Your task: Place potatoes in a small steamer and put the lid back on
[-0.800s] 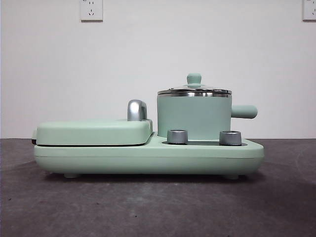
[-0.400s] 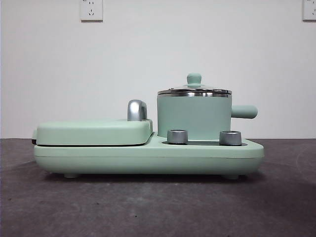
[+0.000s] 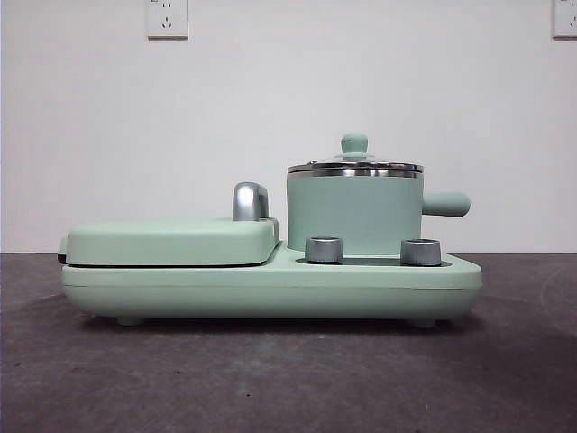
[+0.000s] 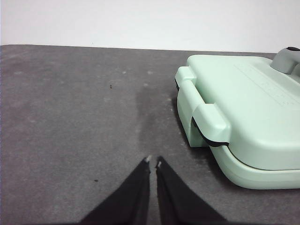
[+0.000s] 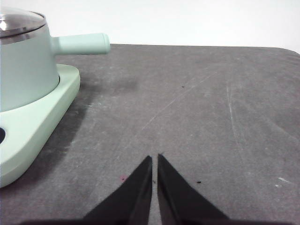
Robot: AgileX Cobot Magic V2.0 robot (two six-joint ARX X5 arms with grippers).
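Small steamer sits on the right half of a mint-green cooker base, which rests on a dark grey table. The stubby side handle juts out to the right in the front view. Lid rests squarely on the steamer's steel rim, green knob upright on top. Two metal dials stand on the base just in front of the steamer. Flat griddle cover lies closed on the left half of the base, with a chrome handle rising behind it. No potato shows in any view; whether one lies inside the steamer cannot be told. Left gripper hangs low above bare table near the griddle end, jaw tips drawn together, holding nothing. Right gripper hangs low above bare table off the steamer-handle side, jaw tips likewise together and empty. Two wall sockets sit high on the white wall.
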